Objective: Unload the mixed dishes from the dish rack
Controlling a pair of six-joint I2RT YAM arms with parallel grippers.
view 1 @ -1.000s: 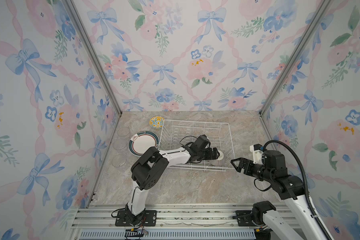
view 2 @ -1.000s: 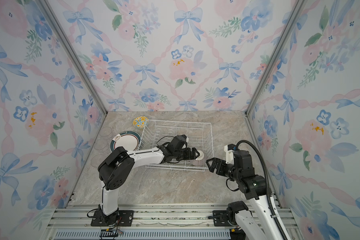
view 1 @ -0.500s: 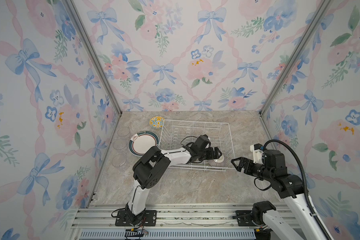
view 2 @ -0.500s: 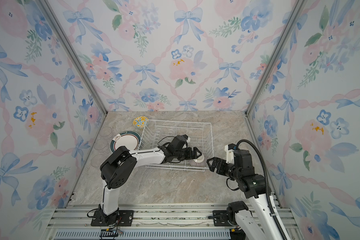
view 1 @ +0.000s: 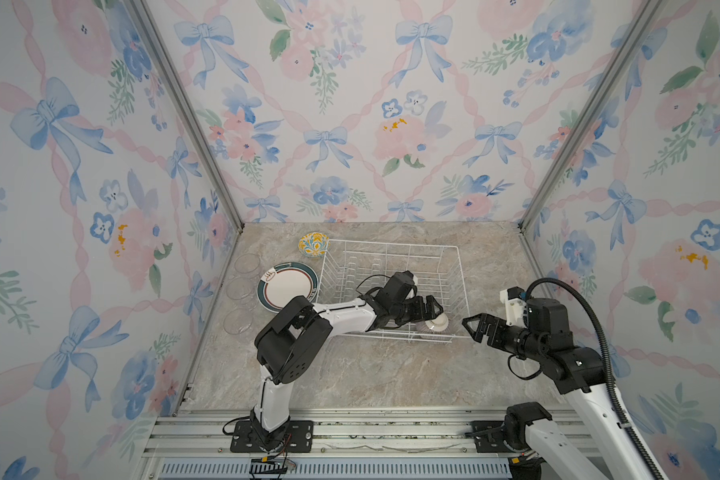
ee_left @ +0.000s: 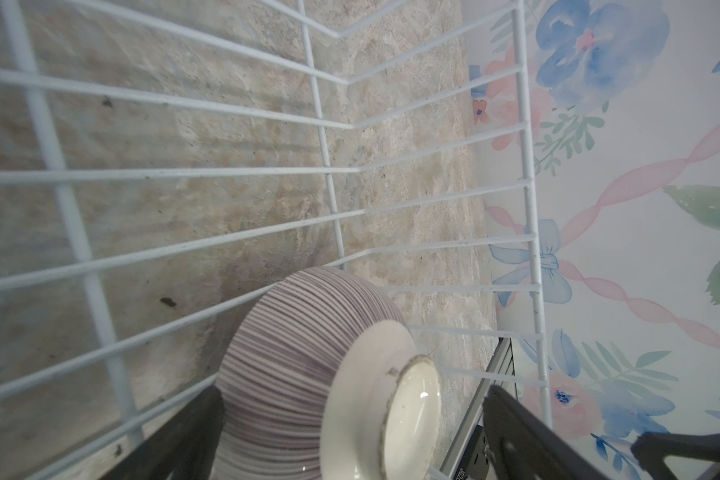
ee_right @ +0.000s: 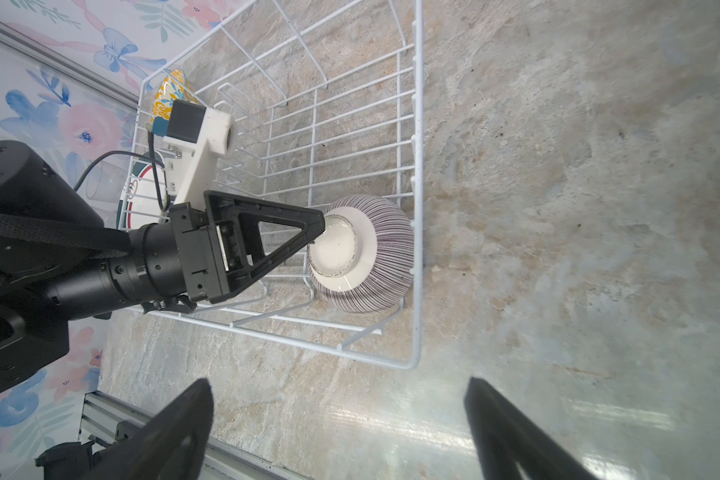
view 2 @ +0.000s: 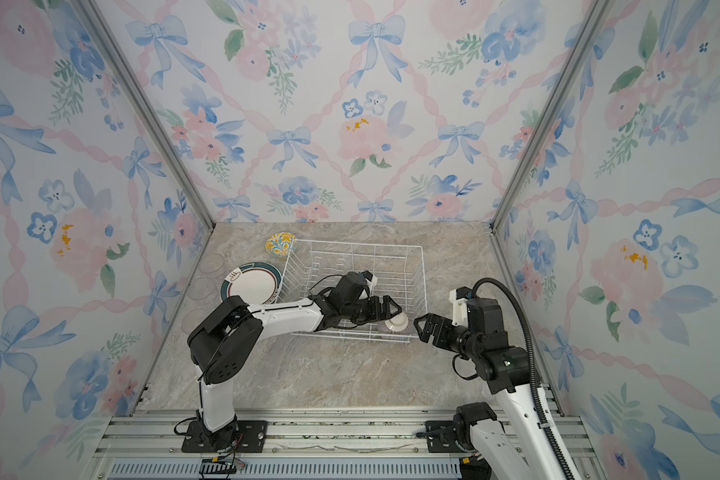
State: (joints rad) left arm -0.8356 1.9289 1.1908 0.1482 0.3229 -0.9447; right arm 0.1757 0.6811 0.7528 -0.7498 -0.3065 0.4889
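The white wire dish rack [view 1: 395,243] [view 2: 362,244] stands mid-table. Only a purplish striped bowl [view 1: 435,326] [view 2: 395,326] [ee_left: 292,365] [ee_right: 387,249] shows inside it. The bowl lies tipped in the near right corner, its white foot facing up. My left gripper [view 1: 435,313] [view 2: 393,313] [ee_left: 352,395] [ee_right: 316,239] reaches into the rack, open, with a finger on either side of the bowl. One finger [ee_left: 200,419] sits close against the striped wall. My right gripper [view 1: 470,330] [view 2: 420,331] [ee_right: 337,384] hovers open and empty just outside that corner.
Left of the rack a teal-brown rimmed plate [view 1: 287,286] [view 2: 250,286] lies flat. A yellow-blue bowl [view 1: 314,245] [view 2: 280,244] sits by the rack's far left corner. Three clear glass cups [view 1: 247,264] [view 1: 238,289] [view 1: 237,322] line the left wall. Rack wires [ee_left: 329,174] surround the left gripper.
My left gripper has risen slightly by the bowl in the rack's near right corner. The right arm has not moved.
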